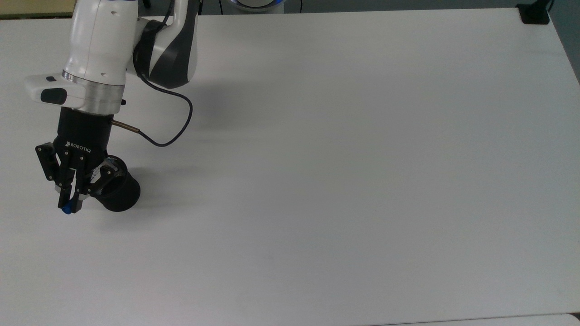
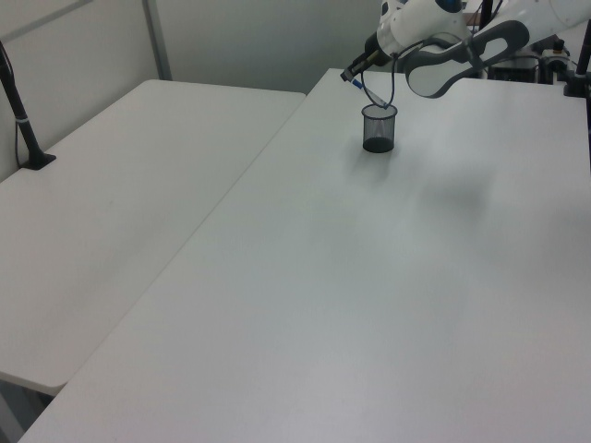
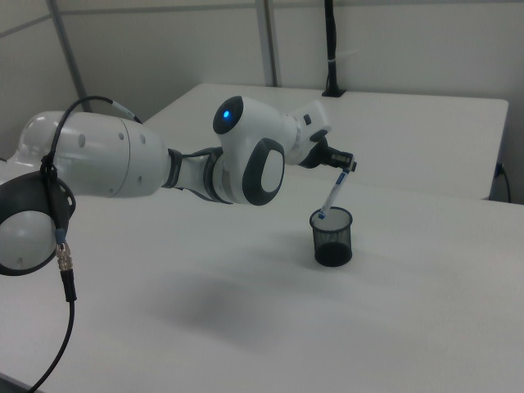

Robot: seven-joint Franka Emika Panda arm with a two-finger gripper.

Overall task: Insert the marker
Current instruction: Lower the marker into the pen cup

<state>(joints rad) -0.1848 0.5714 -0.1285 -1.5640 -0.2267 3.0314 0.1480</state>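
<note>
Over one cup (image 3: 332, 237); one marker (image 3: 332, 195)

— What stands on the white table (image 1: 344, 163)?
— A black mesh cup (image 3: 332, 237), upright, near the top view's left edge.
— And beyond it?
— A second white table (image 2: 111, 194) butts against the first along a seam in the left view. A black post (image 2: 20, 120) rises from a base partway along its outer edge.

surface: white table (image 1: 344, 181), a second white table (image 2: 120, 203) butted against it
on it: black mesh cup (image 1: 118, 192), just under the gripper (image 1: 69, 201)
</note>
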